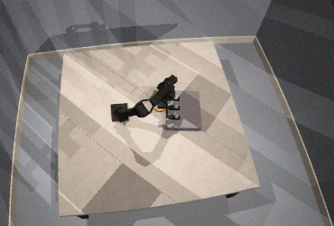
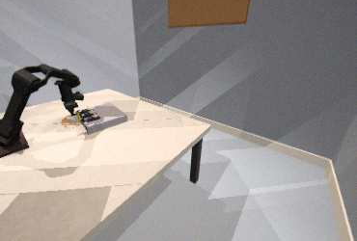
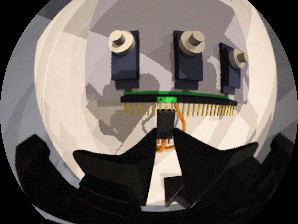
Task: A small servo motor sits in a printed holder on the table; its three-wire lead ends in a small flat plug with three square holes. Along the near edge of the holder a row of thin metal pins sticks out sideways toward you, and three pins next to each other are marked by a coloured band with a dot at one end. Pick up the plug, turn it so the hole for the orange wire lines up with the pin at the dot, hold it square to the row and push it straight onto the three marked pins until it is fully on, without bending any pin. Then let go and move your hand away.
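Observation:
The grey holder [image 1: 191, 121] [image 2: 113, 120] carries three dark servos with pale round horns in the wrist view. Along its near edge a row of thin gold pins [image 3: 200, 110] sticks out, with a bright green band [image 3: 167, 99] marking some; a small dark dot shows at the band's left end. My gripper [image 3: 164, 131] [image 2: 72, 113] is shut on the dark flat plug [image 3: 165, 124]. The plug's far end is right at the tips of the pins below the band; whether any pin has entered it cannot be told. An orange wire [image 3: 183, 120] loops from behind the plug, passing right of it.
The arm's base [image 1: 119, 112] [image 2: 14, 147] stands on the table [image 1: 90, 164] [image 2: 48, 175], left of the holder in the top view. Servos [image 3: 125, 65] [image 3: 188, 62] [image 3: 230, 70] rise behind the pin row. More pins stand close on both sides of the plug.

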`<move>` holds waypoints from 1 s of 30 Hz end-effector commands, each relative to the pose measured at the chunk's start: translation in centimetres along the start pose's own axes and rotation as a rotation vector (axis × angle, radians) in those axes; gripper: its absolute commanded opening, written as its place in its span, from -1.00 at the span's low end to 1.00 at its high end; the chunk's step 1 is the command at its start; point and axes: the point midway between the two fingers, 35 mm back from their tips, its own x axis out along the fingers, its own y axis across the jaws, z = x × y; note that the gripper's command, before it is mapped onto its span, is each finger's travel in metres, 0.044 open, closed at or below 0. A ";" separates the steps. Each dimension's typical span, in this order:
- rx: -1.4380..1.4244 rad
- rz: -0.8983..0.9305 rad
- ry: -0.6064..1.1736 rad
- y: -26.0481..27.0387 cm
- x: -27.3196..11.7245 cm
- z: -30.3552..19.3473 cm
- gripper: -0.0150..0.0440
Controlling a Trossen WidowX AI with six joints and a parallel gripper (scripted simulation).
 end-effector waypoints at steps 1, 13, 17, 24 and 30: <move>-0.001 -0.005 0.000 -0.2 0.1 0.3 -0.49; -0.001 -0.005 0.000 -0.3 0.0 1.1 -0.49; -0.001 -0.005 0.000 -0.1 0.2 0.9 -0.31; -0.001 -0.005 0.000 0.0 0.2 0.8 0.31; -0.002 -0.003 0.001 0.1 -4.7 0.9 0.84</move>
